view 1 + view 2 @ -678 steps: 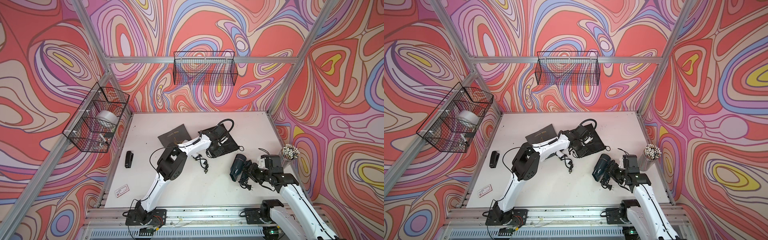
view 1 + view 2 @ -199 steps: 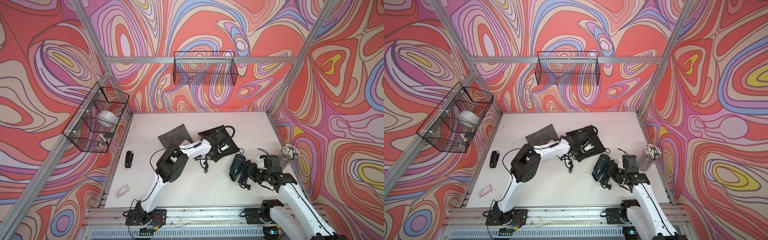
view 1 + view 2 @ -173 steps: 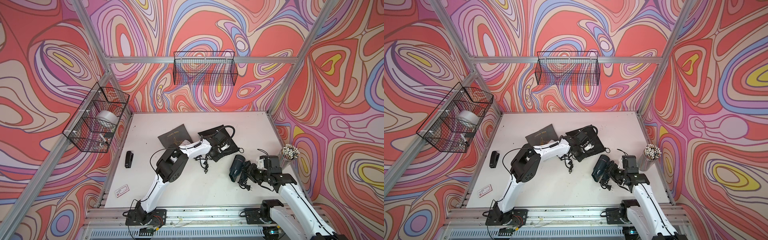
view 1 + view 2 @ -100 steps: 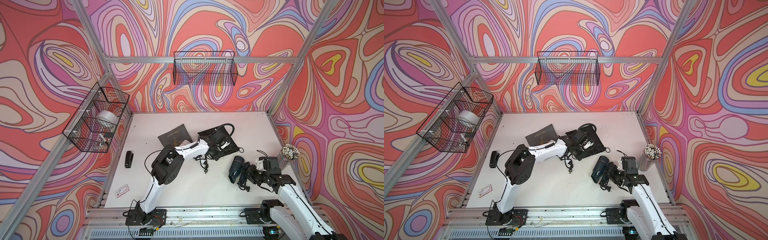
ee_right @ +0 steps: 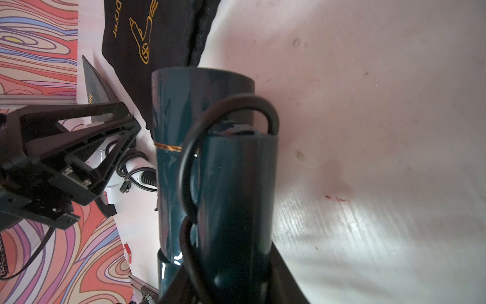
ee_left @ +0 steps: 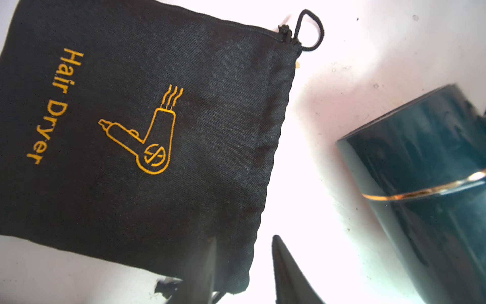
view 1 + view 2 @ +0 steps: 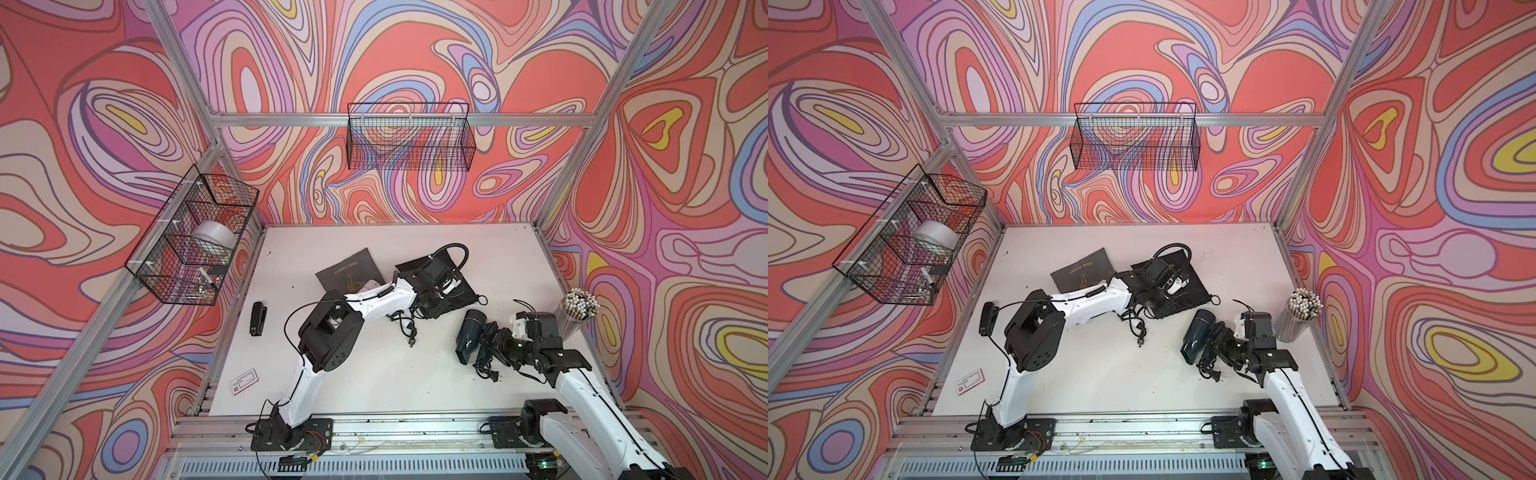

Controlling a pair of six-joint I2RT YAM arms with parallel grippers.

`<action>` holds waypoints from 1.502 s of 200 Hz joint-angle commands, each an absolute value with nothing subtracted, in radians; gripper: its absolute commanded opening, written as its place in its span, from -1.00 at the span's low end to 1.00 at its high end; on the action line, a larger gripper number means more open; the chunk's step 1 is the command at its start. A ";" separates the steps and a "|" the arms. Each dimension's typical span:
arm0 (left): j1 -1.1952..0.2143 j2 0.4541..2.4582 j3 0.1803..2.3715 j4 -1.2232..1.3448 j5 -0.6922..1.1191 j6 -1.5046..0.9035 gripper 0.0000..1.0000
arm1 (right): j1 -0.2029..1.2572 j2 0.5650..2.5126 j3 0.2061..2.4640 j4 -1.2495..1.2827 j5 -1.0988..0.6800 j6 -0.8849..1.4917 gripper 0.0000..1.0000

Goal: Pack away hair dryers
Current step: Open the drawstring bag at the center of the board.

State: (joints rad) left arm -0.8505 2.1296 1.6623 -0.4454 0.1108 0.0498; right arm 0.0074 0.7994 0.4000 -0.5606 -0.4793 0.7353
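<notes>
While the right gripper [image 7: 492, 340] clamps the teal dryer [image 7: 468, 338] by its folded handle at 5 o'clock of the pouch [image 6: 147, 131], the left gripper [image 6: 244, 244] hangs parted over its hem. Best to pinch one layer only, lifting the mouth wide before the barrel enters.

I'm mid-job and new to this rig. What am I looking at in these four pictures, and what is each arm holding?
The machine is a left arm and a right arm, each ending in a two-fingered gripper. Both top views look down from two overhead cameras; the other two pictures come from cameras on the wrists. The right gripper is clamped on the dark teal hair dryer. The left gripper is open, holding nothing, by the edge of the black pouch. A white hair dryer lies beside that gripper. Also on the table: a grey pouch, a loose cord, a cup of sticks.
</notes>
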 commanded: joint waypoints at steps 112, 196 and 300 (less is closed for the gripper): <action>-0.857 2.245 1.710 -0.524 0.086 0.075 -0.23 | 0.005 0.798 0.409 -0.514 -0.492 0.733 -0.93; -0.858 2.210 1.683 -0.487 0.081 0.059 -0.80 | 0.005 0.793 0.400 -0.515 -0.491 0.734 -0.94; -0.858 2.120 1.640 -0.427 0.096 0.042 -0.89 | 0.006 0.806 0.386 -0.491 -0.508 0.729 -0.96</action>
